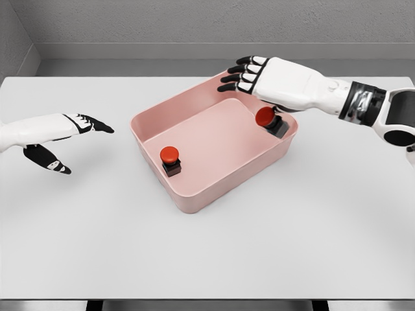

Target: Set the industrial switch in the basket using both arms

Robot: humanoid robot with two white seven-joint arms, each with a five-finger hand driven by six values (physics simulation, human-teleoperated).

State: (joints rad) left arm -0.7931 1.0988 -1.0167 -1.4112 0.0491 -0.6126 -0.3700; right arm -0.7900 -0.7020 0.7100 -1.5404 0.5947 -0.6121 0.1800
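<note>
Head view: two red-capped black industrial switches (170,161) (270,120) in pink plastic basket (194,197); rigid, light, grip black base. Left robot hand (68,139) and right robot hand (249,73) both open, empty.

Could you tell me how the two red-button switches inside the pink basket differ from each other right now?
The near switch stands upright by the front-left wall of the basket; the far switch is tilted and sits at the right corner. The near switch is clear of both hands, whereas the far switch lies just under the right hand, whose fingers are spread and grasp nothing. Both have a round red button on a dark base, and both are inside the basket.
</note>
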